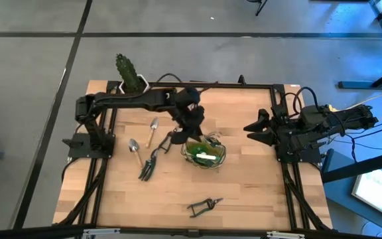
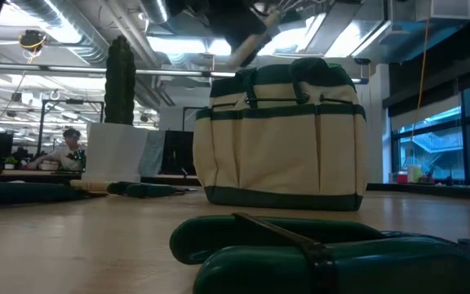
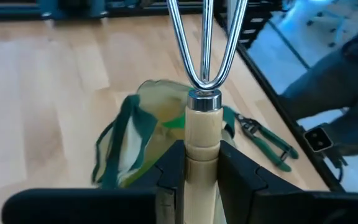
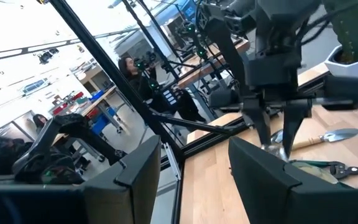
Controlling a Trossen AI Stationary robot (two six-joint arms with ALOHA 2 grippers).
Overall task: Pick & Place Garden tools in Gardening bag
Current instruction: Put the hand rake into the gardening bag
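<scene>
both left fingers point(image 3: 202, 177) grip the fork point(image 3: 202, 93) above the bag point(image 1: 203, 152) (right fingers point(image 4: 191, 168) open).

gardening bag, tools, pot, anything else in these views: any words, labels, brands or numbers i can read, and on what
None can be read in any view.
gardening bag: plain fabric, no print showing.
fork in the left gripper: no marking visible.
pruning shears: too small to tell.
white pot: blank.

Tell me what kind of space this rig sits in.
Looks like an open-plan robotics lab or workshop. The wooden table stands on a bare concrete floor. The low view shows exposed ceiling ducts and a person seated at a workbench behind it.
</scene>
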